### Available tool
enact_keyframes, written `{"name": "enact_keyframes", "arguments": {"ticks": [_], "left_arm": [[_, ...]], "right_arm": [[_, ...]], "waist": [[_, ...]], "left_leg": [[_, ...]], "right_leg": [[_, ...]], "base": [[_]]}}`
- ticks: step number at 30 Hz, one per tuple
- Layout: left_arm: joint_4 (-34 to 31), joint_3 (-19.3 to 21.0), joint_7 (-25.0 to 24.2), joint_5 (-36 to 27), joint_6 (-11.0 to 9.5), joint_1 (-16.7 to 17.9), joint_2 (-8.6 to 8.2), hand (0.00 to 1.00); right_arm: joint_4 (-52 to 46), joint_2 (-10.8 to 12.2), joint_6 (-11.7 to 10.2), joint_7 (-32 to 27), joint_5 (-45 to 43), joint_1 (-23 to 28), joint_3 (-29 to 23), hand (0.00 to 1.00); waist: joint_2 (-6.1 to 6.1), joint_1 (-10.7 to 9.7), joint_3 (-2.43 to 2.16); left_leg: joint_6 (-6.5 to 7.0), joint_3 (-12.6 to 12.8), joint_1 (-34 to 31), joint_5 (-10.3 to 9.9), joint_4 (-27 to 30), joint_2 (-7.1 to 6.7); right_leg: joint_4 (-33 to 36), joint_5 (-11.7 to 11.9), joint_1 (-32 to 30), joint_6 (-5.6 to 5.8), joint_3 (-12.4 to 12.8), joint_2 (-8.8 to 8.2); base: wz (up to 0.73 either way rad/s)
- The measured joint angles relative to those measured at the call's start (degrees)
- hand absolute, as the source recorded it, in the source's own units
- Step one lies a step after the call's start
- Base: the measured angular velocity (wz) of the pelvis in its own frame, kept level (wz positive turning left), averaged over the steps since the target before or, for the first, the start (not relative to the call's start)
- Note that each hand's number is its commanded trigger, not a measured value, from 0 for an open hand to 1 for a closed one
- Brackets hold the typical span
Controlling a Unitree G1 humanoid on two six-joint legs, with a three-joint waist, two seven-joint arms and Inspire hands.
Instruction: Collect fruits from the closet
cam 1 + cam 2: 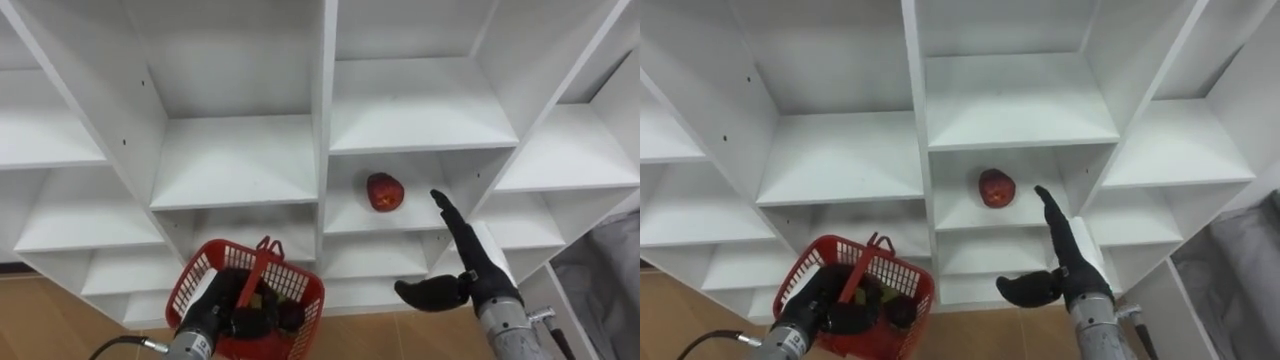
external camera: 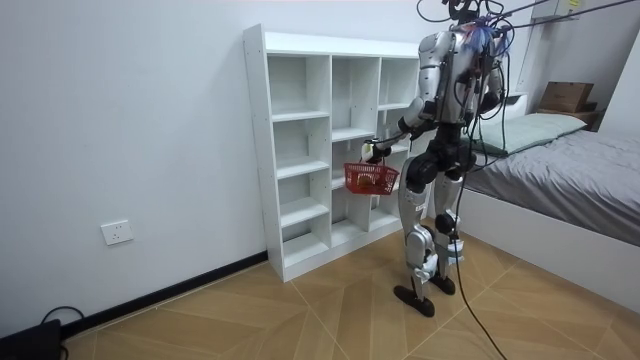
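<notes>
Fingers (image 1: 451, 223) of the right hand (image 1: 480, 270) are stretched out straight and close together, pointing up and forward into the white closet (image 1: 323, 100). The thumb is spread wide to the left below them, and the hand holds nothing. The fingertips are near the red apple (image 1: 385, 192) but clear of it, to its right. The right forearm rises from the lower right of the eye views, with the palm turned toward the left.

The apple sits alone on a shelf in the compartment just right of the central upright divider. It is toward the back of that compartment and rests on the shelf board.

The left hand (image 1: 228, 305) comes in from the lower left with its fingers clamped round the upright handle of the red basket (image 1: 300, 285). It holds the basket in front of the closet's lower shelves. Dark shapes lie inside the basket beside the hand, but I cannot tell what they are.

In the room view the robot stands upright on the wooden floor, close to the closet and facing it. The left arm is bent and carries the basket at about hip height. A bed (image 2: 565, 150) with grey bedding stands behind the robot at the room view's right. A wall socket (image 2: 117, 232) is low on the white wall at the room view's left.
</notes>
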Motion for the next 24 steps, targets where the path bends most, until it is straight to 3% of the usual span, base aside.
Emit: {"name": "enact_keyframes", "arguments": {"ticks": [7, 14, 19, 24], "left_arm": [[0.0, 0.8, -1.0, 3.0, 0.0, 0.1, -0.11, 1.0], [0.8, 2.5, -1.1, 3.7, 0.2, 0.1, -0.13, 1.0], [3.3, 4.1, -2.8, 4.5, 1.1, 0.1, -0.11, 1.0], [3.3, 4.3, -4.1, 4.7, 1.2, 0.0, -0.03, 1.0]], "right_arm": [[0.0, 0.1, 0.0, -0.7, 0.2, -1.0, -0.4, 0.0], [1.4, 0.1, 0.0, -2.4, 4.7, -1.5, -0.4, 0.0], [8.9, -0.3, 0.7, -2.3, 7.0, -8.3, -1.4, 0.0], [14.0, -0.4, 0.6, -2.5, 9.7, -14.1, -1.5, 0.0]], "waist": [[-0.95, 0.2, 0.14], [-2.02, 1.5, -0.22], [-2.92, 1.6, -0.03], [-2.73, 1.8, 0.07]], "left_leg": [[0.0, -0.4, -0.4, 0.0, 0.4, -0.04], [0.01, -0.9, -0.5, 0.0, 0.4, -0.1], [0.04, -2.2, -3.3, 0.0, 2.1, -0.18], [0.01, -4.5, -6.5, 0.0, 3.7, -0.26]], "right_leg": [[0.1, -0.1, 0.0, -0.06, -0.9, -0.46], [0.1, -0.1, 0.0, -0.06, -1.4, -0.68], [0.5, -0.1, -1.2, -0.1, -2.8, -1.04], [1.0, -0.1, -3.1, -0.23, -4.7, -1.2]], "base": [[0.02], [0.04], [0.13], [0.23]]}}
